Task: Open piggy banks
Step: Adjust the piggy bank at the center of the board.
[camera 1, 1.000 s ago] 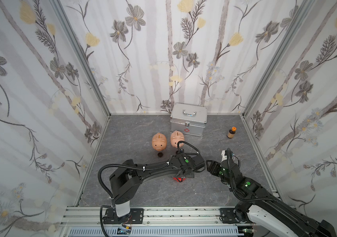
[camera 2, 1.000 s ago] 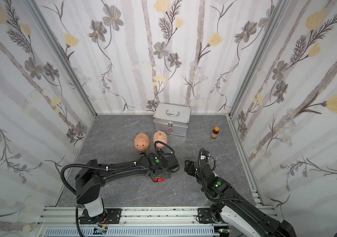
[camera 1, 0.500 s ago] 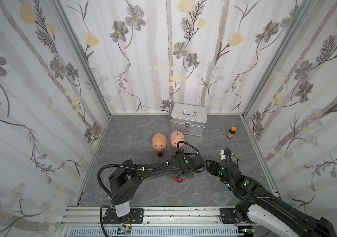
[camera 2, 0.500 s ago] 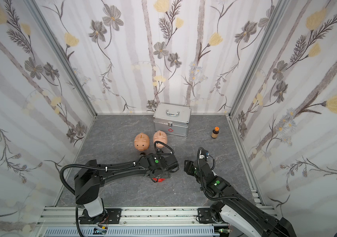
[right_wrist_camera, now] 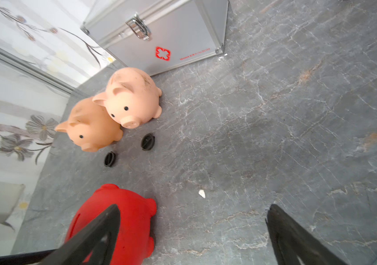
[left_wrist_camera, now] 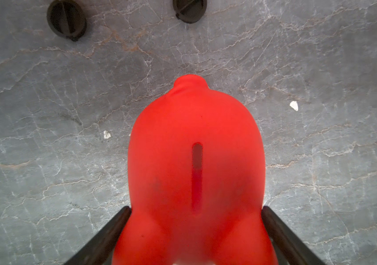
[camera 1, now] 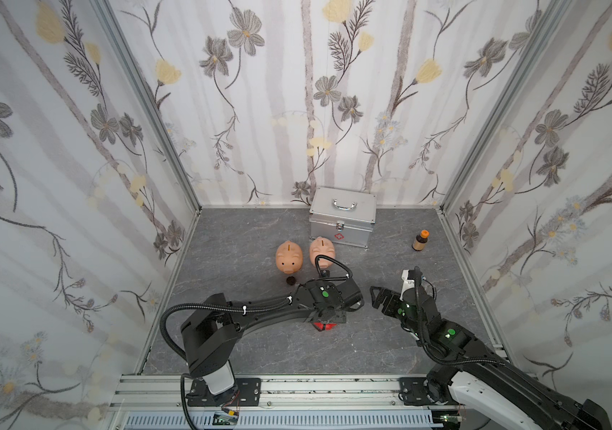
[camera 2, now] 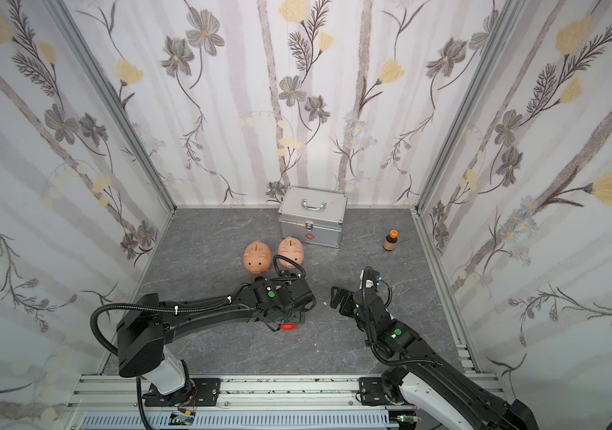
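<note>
While left pincer point(left_wrist_camera: 195, 208) seemingly clamps smooth rounded red pig point(left_wrist_camera: 194, 137) | right pincer point(right_wrist_camera: 193, 206) wide

Red piggy bank point(camera 1: 323, 326) partly under left arm point(camera 1: 270, 312), silver case point(camera 1: 342, 223) well behind.

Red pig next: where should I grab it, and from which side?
Take the red piggy bank across its two flanks, coming straight down from above. It stands upright with the coin slot on top, and its rounded sides run alongside the slot, so fingers on either side should seat evenly. The left gripper is lined up that way, one finger at each flank.
</note>
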{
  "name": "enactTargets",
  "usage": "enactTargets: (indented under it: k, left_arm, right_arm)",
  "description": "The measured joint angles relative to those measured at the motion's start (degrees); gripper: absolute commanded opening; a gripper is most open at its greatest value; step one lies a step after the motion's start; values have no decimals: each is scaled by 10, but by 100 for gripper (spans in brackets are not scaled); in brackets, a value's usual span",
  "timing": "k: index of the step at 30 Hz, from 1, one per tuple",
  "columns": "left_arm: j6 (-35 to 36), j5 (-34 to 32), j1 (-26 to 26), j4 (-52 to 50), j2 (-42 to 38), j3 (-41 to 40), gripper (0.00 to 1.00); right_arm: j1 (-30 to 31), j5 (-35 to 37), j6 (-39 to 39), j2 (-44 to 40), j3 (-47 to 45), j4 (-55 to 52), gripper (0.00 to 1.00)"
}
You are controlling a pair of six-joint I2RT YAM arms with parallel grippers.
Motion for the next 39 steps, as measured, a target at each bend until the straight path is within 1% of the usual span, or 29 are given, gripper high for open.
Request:
enactTargets:
  k: [4, 6, 10, 14, 21, 29, 32, 35, 37, 39]
  left_arm:
    - [25, 34, 22, 87, -50, -71, 76]
    - [32, 61, 35, 157, -69, -108, 76]
    - [38, 126, 51, 315, -81, -170, 76]
    - [39, 195, 71, 436, -85, -227, 76]
    - [31, 305, 112, 609, -77, -312, 76]
    - [11, 412, 153, 794, -13, -365, 79]
    - [0, 439, 164, 854, 16, -375, 83]
    - [-4, 457, 171, 891, 35, -379, 93]
    - [-7, 457, 175, 889, 43, -383, 100]
    - [-7, 461, 178, 883, 45, -388, 100]
  right_arm:
    - [0, -5, -22, -24, -7, 31, 100]
    - [1, -4, -21, -34, -8, 37, 100]
    - [0, -14, -19, -40, -16, 55, 100]
    - [0, -45, -29, -30, -17, 71, 100]
    - [0, -111, -47, 25, 14, 98, 100]
    - [0, -126, -44, 86, 39, 108, 98]
    - [0, -126, -40, 101, 47, 108, 97]
    - [0, -125, -39, 113, 54, 107, 97]
    - [0, -125, -36, 120, 59, 104, 96]
    - [0, -123, -36, 125, 62, 104, 96]
